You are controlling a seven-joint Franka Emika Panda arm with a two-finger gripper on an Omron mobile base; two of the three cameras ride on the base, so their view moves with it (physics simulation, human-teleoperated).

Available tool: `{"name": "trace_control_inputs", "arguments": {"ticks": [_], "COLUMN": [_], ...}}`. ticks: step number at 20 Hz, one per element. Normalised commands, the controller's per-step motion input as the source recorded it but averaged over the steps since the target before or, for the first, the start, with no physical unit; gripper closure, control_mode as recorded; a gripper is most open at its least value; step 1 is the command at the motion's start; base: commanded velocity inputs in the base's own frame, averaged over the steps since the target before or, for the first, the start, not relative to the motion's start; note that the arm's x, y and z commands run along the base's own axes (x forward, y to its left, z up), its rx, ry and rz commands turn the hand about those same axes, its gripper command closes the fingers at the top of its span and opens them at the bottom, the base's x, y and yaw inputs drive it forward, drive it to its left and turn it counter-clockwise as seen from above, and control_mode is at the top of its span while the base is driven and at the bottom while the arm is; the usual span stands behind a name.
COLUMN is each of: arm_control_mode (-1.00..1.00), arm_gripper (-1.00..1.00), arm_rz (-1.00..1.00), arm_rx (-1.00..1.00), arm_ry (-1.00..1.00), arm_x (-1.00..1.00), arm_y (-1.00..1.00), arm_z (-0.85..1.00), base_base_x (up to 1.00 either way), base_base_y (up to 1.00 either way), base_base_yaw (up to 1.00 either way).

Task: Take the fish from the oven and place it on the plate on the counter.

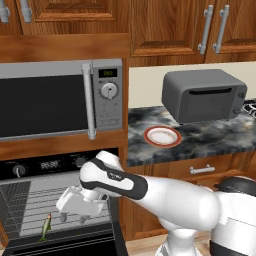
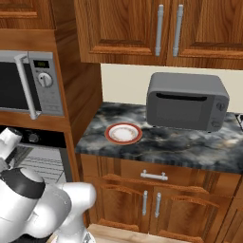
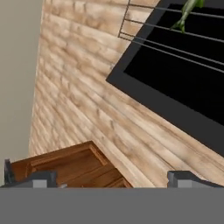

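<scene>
We see our tool (image 3: 111, 178) with jaws spread wide above a wooden plank floor (image 3: 83, 100). The fish (image 3: 187, 12) lies on a wire rack (image 3: 170, 33) over the oven's (image 3: 175, 83) black door, top right.

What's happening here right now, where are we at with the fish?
The fish lies on the wire rack inside the open oven, untouched. The arm has reached in over the rack, and the gripper hangs to the right of the fish with its jaws wide open and nothing held. The plate sits bare on the counter, in front of the grey toaster oven. Nothing has been picked up yet.
</scene>
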Motion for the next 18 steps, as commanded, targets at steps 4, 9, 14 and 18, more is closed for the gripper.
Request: {"name": "trace_control_inputs", "arguments": {"ticks": [4,9,14,18], "arm_control_mode": [-1.0,-1.0,-1.0,-1.0], "arm_gripper": [-1.0,-1.0,-1.0,-1.0], "arm_rz": [-0.12,-0.19,-0.33,-0.33], "arm_rx": [-0.22,-0.18,-0.19,-0.18], "arm_ry": [0.02,0.0,0.0,0.0], "arm_x": [0.16,0.23,0.38,0.26], "arm_y": [0.01,0.09,0.39,0.44], "arm_z": [-0.83,-0.16,0.0,-0.03], "base_base_x": [0.0,0.0,0.0,0.0], "base_base_y": [0.0,0.0,0.0,0.0], "base_base_yaw": [0.0,0.0,0.0,0.0]}}
